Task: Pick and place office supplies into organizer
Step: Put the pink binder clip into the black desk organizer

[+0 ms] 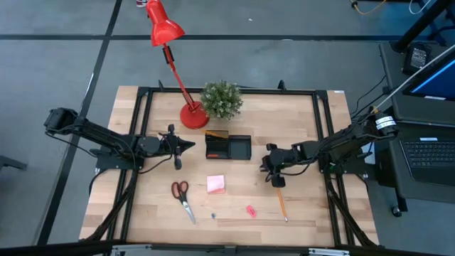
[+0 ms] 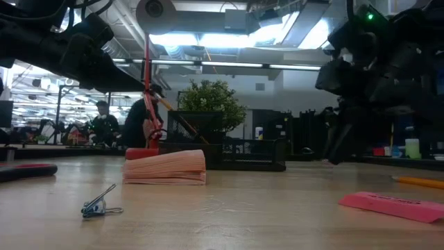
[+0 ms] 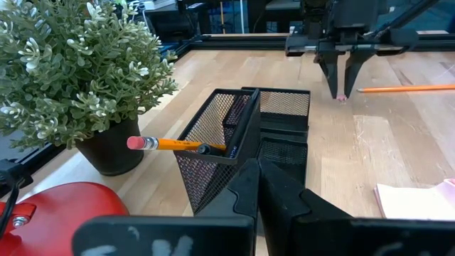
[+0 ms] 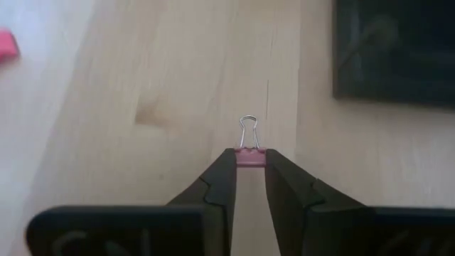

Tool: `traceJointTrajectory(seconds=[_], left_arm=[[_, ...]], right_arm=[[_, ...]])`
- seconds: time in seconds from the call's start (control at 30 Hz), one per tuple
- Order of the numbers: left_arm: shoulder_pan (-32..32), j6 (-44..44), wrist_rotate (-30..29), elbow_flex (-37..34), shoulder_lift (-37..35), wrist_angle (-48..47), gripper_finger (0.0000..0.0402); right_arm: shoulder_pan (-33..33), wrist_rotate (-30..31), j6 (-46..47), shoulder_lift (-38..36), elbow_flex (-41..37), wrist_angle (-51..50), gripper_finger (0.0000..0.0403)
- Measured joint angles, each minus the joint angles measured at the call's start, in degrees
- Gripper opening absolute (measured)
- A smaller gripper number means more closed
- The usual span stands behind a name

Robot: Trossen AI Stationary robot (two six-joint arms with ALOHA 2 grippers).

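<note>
With the right gripper (image 4: 249, 158) pinching the pink binder clip (image 4: 249, 156) just right of the organizer (image 1: 229, 147), lift straight, keep grip firm; left gripper (image 3: 257, 171) pressed together beside the organizer.

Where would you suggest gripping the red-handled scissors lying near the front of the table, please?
Take the red-handled scissors from straight above, across the closed blades just below the pivot. They lie flat on the table, handles toward the organizer, so the narrow blades probably fit between the fingers better than the loops.

Blurred organizer (image 4: 394, 50), cut off
</note>
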Motion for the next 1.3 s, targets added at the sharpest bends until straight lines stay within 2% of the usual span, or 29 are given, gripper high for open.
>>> traceJointTrajectory(seconds=[0.3, 0.43, 0.77, 0.9, 1.03, 1.3], left_arm=[[0.0, 0.0, 0.0, 0.0, 0.0, 0.0, 0.0002], [0.0, 0.0, 0.2, 0.0, 0.0, 0.0, 0.0002], [0.0, 0.0, 0.2, 0.0, 0.0, 0.0, 0.0002], [0.0, 0.0, 0.2, 0.0, 0.0, 0.0, 0.0002], [0.0, 0.0, 0.2, 0.0, 0.0, -0.2, 0.0002], [0.0, 0.6, 0.2, 0.0, 0.0, -0.3, 0.0002]], right_arm=[[-0.1, 0.2, -6.5, -0.1, 7.9, 0.0, 0.0067], [-0.2, 2.6, -8.7, -0.1, 11.0, -0.1, 0.0067], [-0.3, 4.6, -7.8, 0.4, 13.8, 2.8, 0.0067], [-1.2, 4.6, -6.7, 2.7, 13.9, 7.0, 0.0067], [-2.3, 4.6, -5.8, 5.9, 15.8, 7.0, 0.0067], [-4.5, 4.1, -5.5, 15.2, 28.0, 0.1, 0.0067]])
